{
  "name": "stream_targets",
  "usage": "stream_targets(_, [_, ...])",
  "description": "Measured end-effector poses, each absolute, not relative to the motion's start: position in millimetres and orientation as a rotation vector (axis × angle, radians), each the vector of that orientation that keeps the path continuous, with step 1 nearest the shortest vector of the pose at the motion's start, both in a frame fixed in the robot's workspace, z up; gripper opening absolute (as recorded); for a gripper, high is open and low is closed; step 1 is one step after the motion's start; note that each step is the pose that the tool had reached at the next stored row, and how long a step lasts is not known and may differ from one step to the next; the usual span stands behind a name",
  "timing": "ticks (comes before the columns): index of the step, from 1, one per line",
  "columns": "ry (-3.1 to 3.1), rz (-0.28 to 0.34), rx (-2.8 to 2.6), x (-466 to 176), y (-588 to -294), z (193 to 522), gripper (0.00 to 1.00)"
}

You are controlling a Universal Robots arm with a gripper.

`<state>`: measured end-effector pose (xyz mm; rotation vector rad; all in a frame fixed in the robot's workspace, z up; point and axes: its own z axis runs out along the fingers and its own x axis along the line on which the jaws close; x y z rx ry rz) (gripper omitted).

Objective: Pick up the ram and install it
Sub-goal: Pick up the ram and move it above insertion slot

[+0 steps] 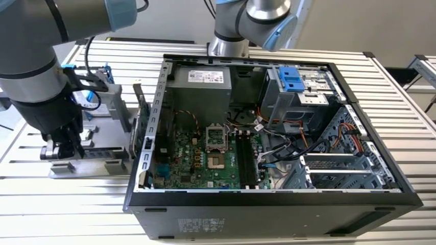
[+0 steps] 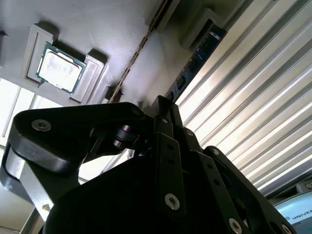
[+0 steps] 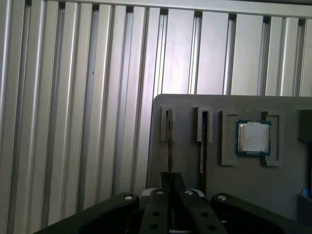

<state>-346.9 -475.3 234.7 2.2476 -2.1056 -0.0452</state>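
Observation:
In the first wrist view the ram [image 3: 169,141] [image 2: 141,46] is seen edge-on as a thin stick, in the second at a slant, held above its slot in the grey fixture plate [image 3: 185,105]. My gripper [image 3: 170,178] [image 2: 163,107] holds it, its two fingers drawn together on either side of the stick's near end. In the exterior view the gripper [image 1: 61,148] sits low over the fixture [image 1: 102,162], at the view's left of the open computer case [image 1: 272,196]. The motherboard's dark memory slots [image 1: 245,158] lie inside the case.
A second stick [image 3: 202,144] [image 2: 197,61] stands in the neighbouring slot, and a processor chip [image 3: 253,137] [image 2: 59,68] lies in a recess beyond it. A green card [image 1: 140,115] and a blue-framed drive [image 1: 95,84] stand on the fixture. Another arm's base [image 1: 228,46] rises behind the case.

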Motion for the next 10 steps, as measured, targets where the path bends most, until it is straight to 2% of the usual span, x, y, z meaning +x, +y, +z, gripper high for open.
stream_targets(10, [-2.106, -0.045, 2.247, -347.1, -475.3, 246.2, 0.00])
